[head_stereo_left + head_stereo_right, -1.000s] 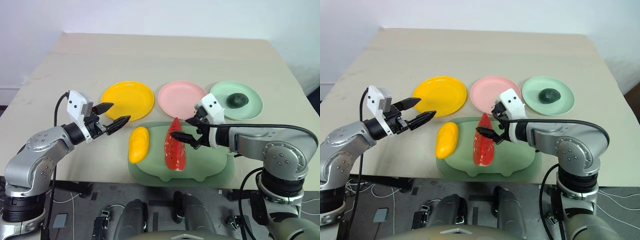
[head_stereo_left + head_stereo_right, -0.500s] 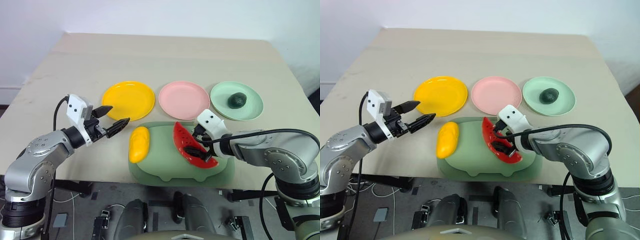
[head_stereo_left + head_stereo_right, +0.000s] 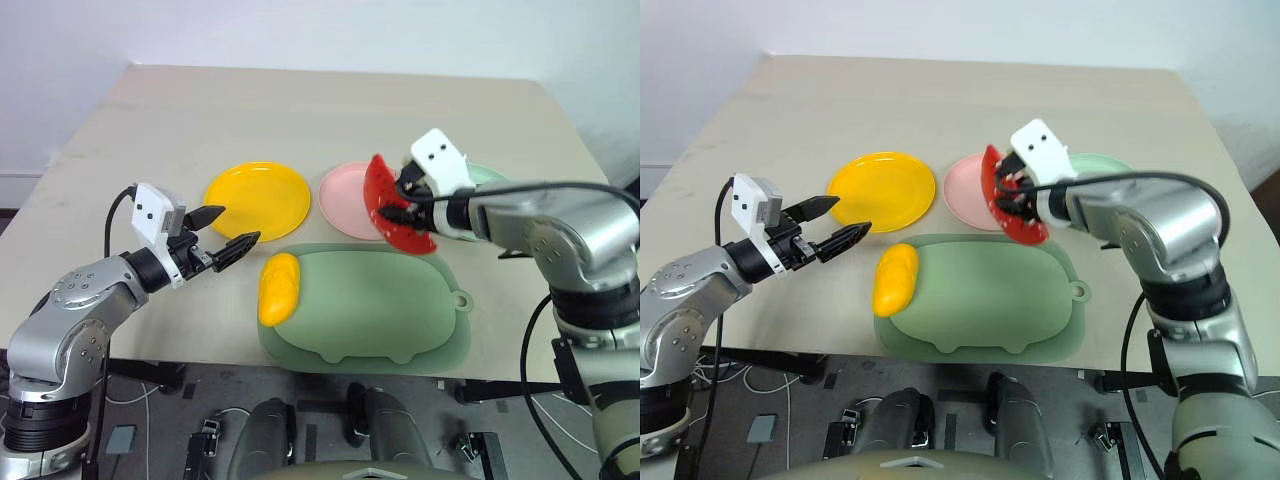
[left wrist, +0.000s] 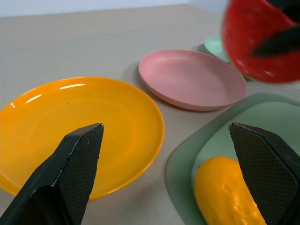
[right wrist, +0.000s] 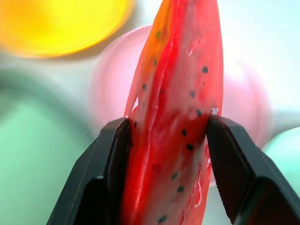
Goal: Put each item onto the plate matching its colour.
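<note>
Yellow fruit: your mango-like fruit (image 3: 277, 288) lies on the left end of the pale-green board (image 3: 380, 310), long axis running away from you, just below the yellow plate (image 3: 257, 199).
Left claw: your left gripper (image 3: 232, 234) hangs with its jaws spread and nothing between them, level and pointing right, beside the yellow plate's near rim. It is the nearer arm for the yellow fruit, which sits just ahead of its tips and a little lower.
Pink plate: the pink plate (image 3: 350, 200) is bare, between the yellow plate and the mint green plate (image 3: 1110, 164).
Watermelon wedge: the watermelon wedge (image 3: 393, 205) is lifted clear of the board, standing on edge, over the pink plate's right-hand rim.
Right claw: your right gripper (image 5: 166, 136) is clamped across the wedge's flat sides.
What the move turns on: the plate's middle lies to the left of the wedge and below it, so you would likely shift left before lowering.
Green plate: mostly hidden behind the right arm; you cannot see the avocado.
</note>
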